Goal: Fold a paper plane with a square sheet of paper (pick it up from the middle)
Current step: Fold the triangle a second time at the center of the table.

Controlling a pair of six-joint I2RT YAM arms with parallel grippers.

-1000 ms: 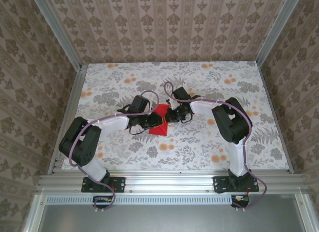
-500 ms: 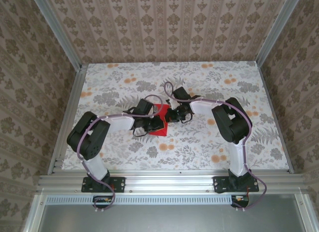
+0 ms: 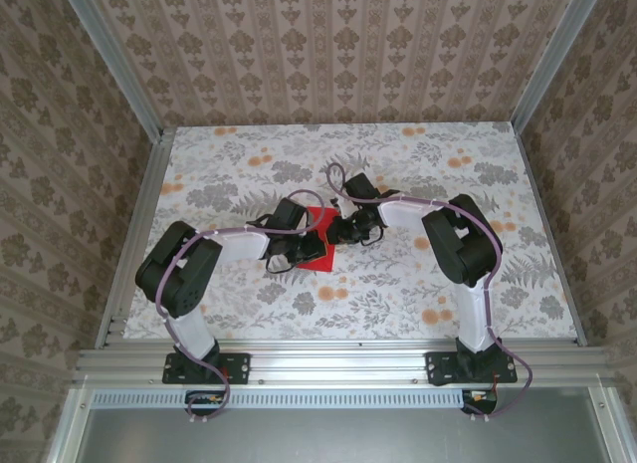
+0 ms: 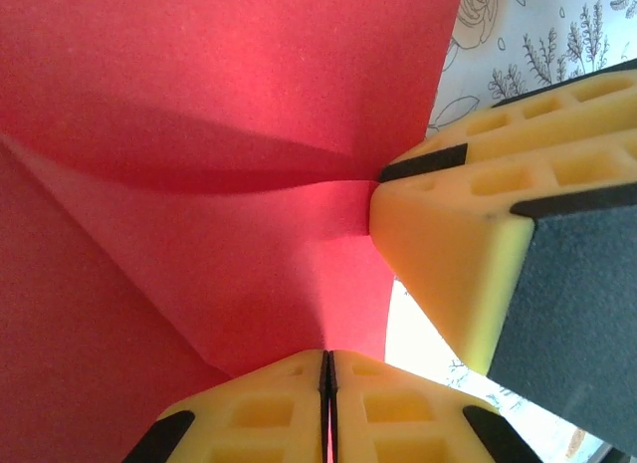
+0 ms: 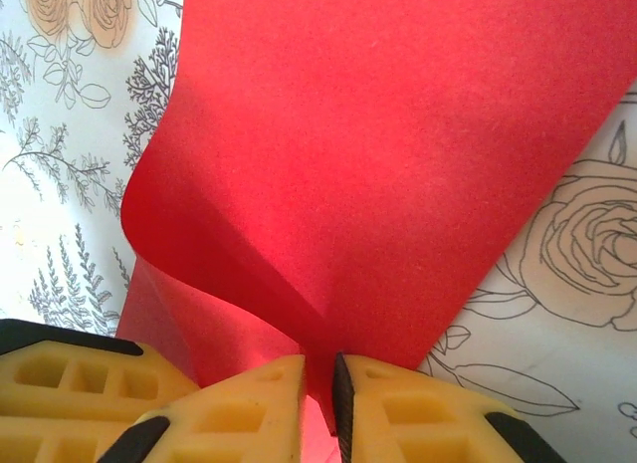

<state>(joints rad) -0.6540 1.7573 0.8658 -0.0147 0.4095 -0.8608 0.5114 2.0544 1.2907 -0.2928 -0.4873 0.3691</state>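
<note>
1. Worktop point(image 3: 418, 284): flower-printed, with both arms reaching in from the near edge and meeting about its middle.
2. Square sheet of paper point(image 3: 318, 224): roughly midway between the left and right edges and between the near and far edges, caught between the two arm tips. Creased and bowed rather than flat, with a diagonal fold line in the left wrist view and a curled-over flap in the right wrist view. Looks like mid-fold work on a flap, with no pointed dart formed yet. Next move probably calls for laying the flap over with edges matched, then pressing the crease down onto the worktop while one side stays pinned.
3. Left pincer point(image 4: 326, 358): nearly shut at the red paper, pads still slightly apart, on the sheet's left side.
4. Right pincer point(image 5: 320, 361): jaws narrowly apart, with a ridge of paper running down into the gap; cannot tell whether pinched or loose. Sits on the sheet's right side, one finger point(image 4: 468, 234) touching the paper just beside the left pincer.
</note>
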